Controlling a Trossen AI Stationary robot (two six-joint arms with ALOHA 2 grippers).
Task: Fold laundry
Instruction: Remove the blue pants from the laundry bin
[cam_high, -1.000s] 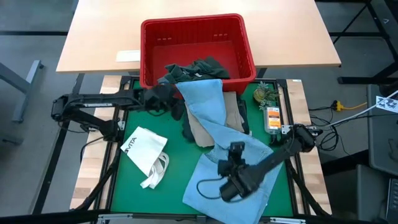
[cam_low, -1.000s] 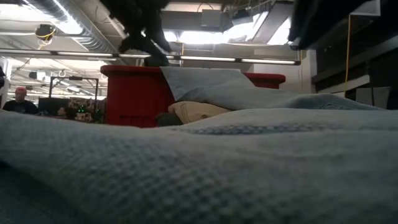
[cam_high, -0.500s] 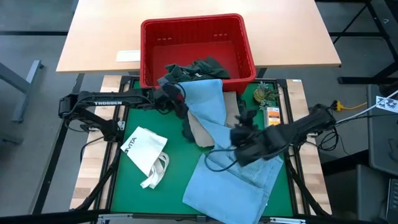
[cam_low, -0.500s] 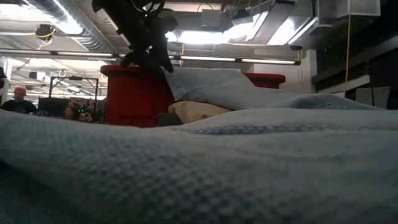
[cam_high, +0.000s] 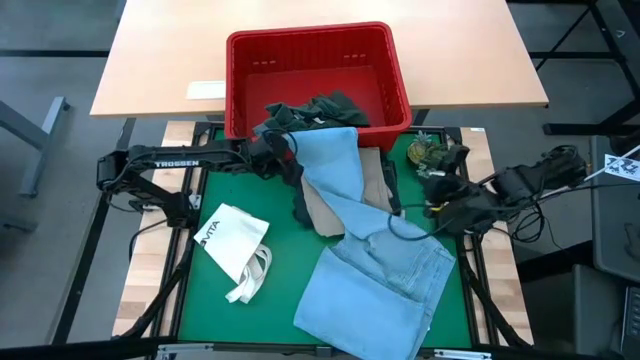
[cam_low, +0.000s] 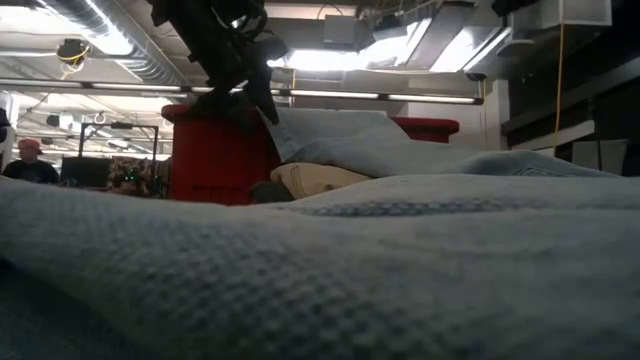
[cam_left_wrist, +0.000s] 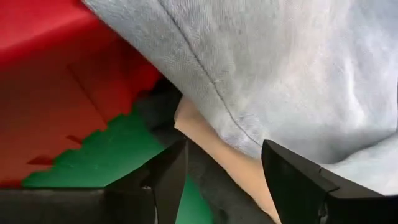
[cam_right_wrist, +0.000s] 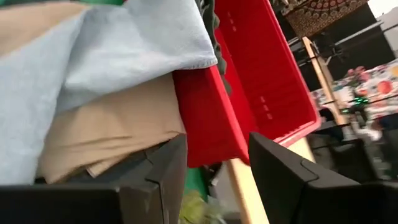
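The light blue piece (cam_high: 375, 275) hangs by its upper end over the near rim of the red basket (cam_high: 250, 60) and spreads over the green mat. It fills the foreground of the low view (cam_low: 320, 260). A beige piece (cam_high: 325, 210) and a dark piece (cam_high: 300, 205) lie under it. The dark green-grey piece (cam_high: 320, 110) sits in the basket. My left gripper (cam_high: 285, 162) (cam_left_wrist: 224, 180) is open beside the blue cloth's left edge, at the basket's near wall. My right gripper (cam_high: 432, 190) (cam_right_wrist: 217, 180) is open at the table's right side and points toward the basket.
A white tote bag (cam_high: 232, 245) with loop handles lies on the mat's left part. A small plant (cam_high: 425, 152) and an orange-labelled item (cam_high: 438, 190) sit along the right rail. A wooden table (cam_high: 150, 60) stands behind the basket.
My right arm has lifted off the light blue piece at the table's near part and swung toward the right edge and far side. The piece now shows uncovered on the mat. My left gripper has moved a little to the right, up to the blue cloth's edge by the basket.
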